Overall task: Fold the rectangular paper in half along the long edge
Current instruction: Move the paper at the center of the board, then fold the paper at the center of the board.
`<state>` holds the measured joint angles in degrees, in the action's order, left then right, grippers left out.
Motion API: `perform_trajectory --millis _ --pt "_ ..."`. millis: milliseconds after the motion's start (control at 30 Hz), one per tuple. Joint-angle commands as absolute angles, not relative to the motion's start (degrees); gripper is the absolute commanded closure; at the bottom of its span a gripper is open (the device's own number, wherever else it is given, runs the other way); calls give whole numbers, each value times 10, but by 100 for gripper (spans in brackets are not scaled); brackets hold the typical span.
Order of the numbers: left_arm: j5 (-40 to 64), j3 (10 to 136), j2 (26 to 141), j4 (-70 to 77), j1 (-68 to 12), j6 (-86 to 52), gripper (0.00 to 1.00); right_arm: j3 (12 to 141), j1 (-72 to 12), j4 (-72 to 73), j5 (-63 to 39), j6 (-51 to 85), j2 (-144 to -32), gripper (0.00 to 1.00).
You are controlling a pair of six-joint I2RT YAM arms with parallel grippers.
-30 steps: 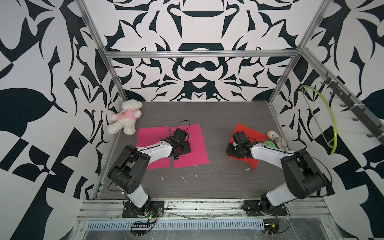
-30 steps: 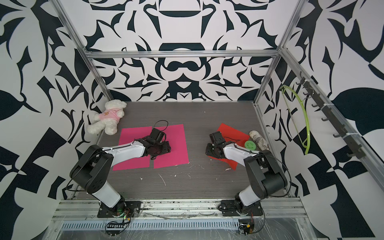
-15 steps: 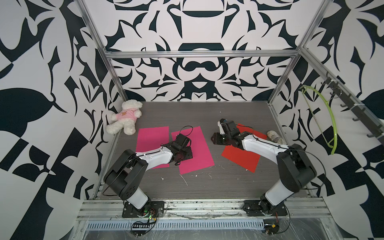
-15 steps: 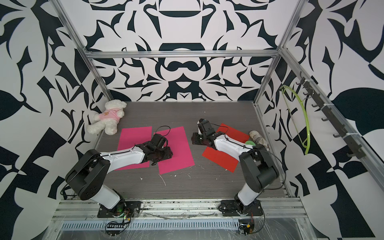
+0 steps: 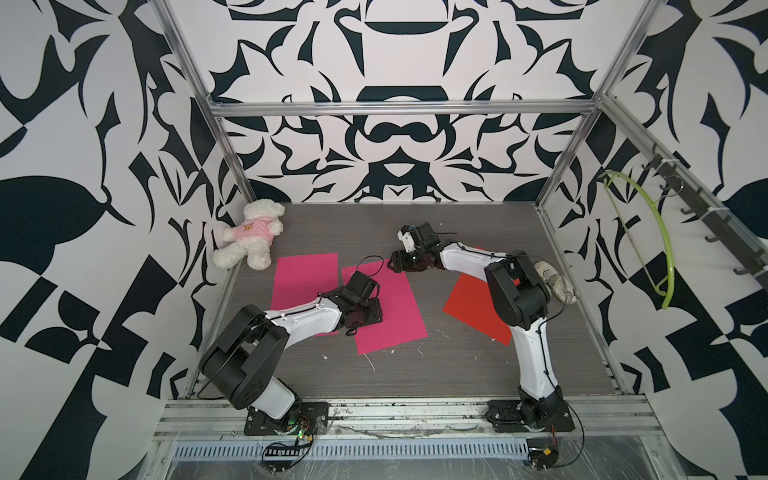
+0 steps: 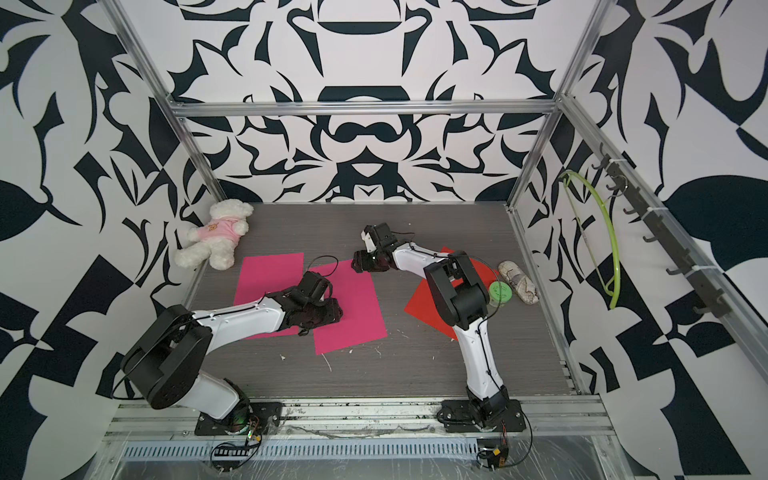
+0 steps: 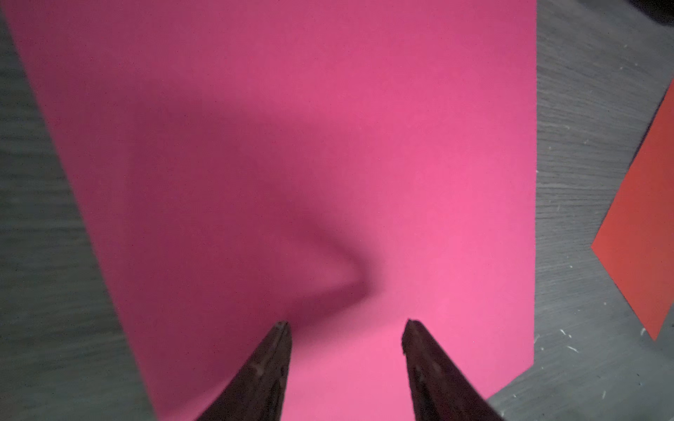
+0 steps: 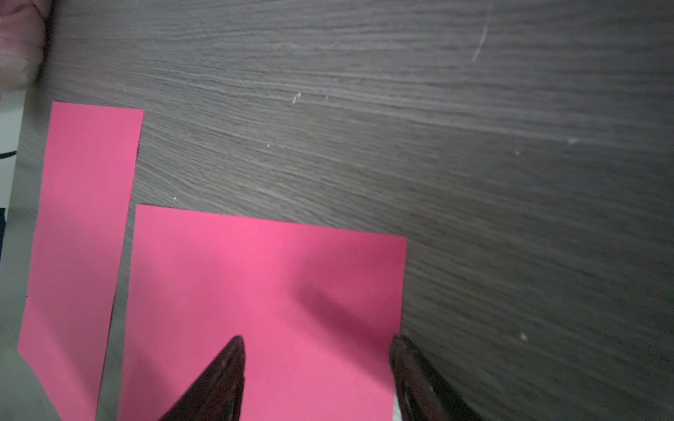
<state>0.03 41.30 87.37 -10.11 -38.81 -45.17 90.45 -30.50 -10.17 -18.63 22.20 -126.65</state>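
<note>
Out in the middle of the grey wood-grain bench (image 5: 436, 374) lies the pink rectangular paper sheet (image 5: 395, 307), flat and not folded yet. My left claw (image 7: 346, 324) is over it, jaws apart, tips seemingly pinning it, since it puckers there. My right claw (image 8: 317, 339), jaws also apart, straddles the sheet's edge by its far corner, probably to pinch and lift.

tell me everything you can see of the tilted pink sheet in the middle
The pink sheet is a plain matte paper rectangle, unfolded, lying mostly flat and askew on the table, with a gap to the second pink sheet at its far end. The left gripper is open over it, beside a soft ripple or shadow; contact is unclear. The right gripper is open at its far corner, one finger past the edge.
</note>
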Motion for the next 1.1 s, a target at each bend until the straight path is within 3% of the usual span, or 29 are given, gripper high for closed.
perform_trajectory --millis 0,267,667,900,1067 --pt "0 381 876 -169 -390 -454 45 952 -302 -128 -198 193 -1277 34" --pt "-5 379 872 -168 -389 -455 45 990 -298 -155 -228 174 -1322 33" --pt "-9 378 887 -167 -389 -457 48 897 -298 -125 -327 167 -1264 35" --pt "-5 379 890 -166 -389 -454 48 888 -283 -96 -228 175 -1239 15" --pt "-1 378 894 -165 -390 -452 49 938 -274 -106 -209 168 -1278 14"
